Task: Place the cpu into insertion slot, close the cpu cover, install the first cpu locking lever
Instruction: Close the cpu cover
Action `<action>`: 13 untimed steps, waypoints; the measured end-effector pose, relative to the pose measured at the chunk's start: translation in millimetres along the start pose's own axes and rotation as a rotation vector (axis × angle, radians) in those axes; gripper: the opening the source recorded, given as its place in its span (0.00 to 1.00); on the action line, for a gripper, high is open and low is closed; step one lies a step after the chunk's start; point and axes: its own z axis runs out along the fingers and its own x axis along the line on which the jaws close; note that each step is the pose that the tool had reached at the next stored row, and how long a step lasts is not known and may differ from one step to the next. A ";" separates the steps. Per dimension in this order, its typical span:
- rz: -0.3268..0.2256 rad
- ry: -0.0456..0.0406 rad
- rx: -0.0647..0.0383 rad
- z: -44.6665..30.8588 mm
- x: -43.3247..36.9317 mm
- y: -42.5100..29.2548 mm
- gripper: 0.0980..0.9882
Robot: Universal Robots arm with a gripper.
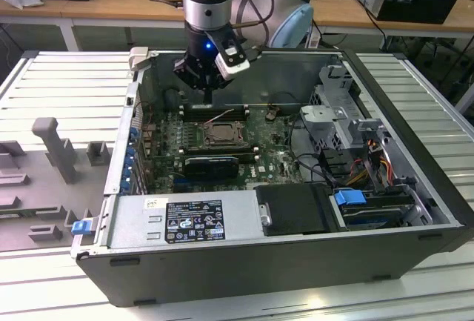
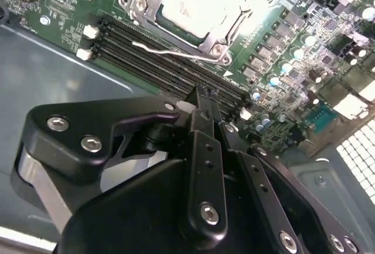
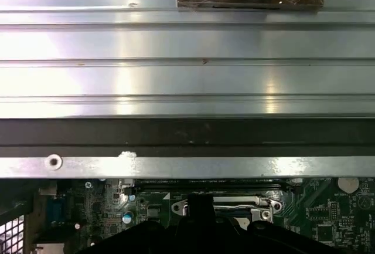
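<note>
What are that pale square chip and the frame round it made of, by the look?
Judging by look, the cpu has a metal top: matte silvery-beige with a soft, even sheen. The cpu cover seems thin stamped steel: brighter, with sharp glints along its bent edges. The exact alloys cannot be told.

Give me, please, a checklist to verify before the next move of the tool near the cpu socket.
1. The cpu lies flat in the insertion slot: ok.
2. The cpu cover is down around the cpu: ok.
3. The locking lever is hooked down: not ok. Its wire seems to lie free beside the socket, along the memory slots.
4. The tool is shut and carries nothing: ok.
5. The tool tip is close to the locking lever: ok. It hangs just above the memory slots, beside the wire.
6. Any lever on the socket's far side is latched: cannot tell.
</note>
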 end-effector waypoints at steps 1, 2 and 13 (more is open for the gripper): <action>0.000 0.0001 0.001 2.8 -0.9 -0.6 0.01; 0.000 -0.0001 0.002 6.7 -4.0 -0.8 0.01; -0.005 0.0004 0.002 22.8 -20.3 -3.8 0.01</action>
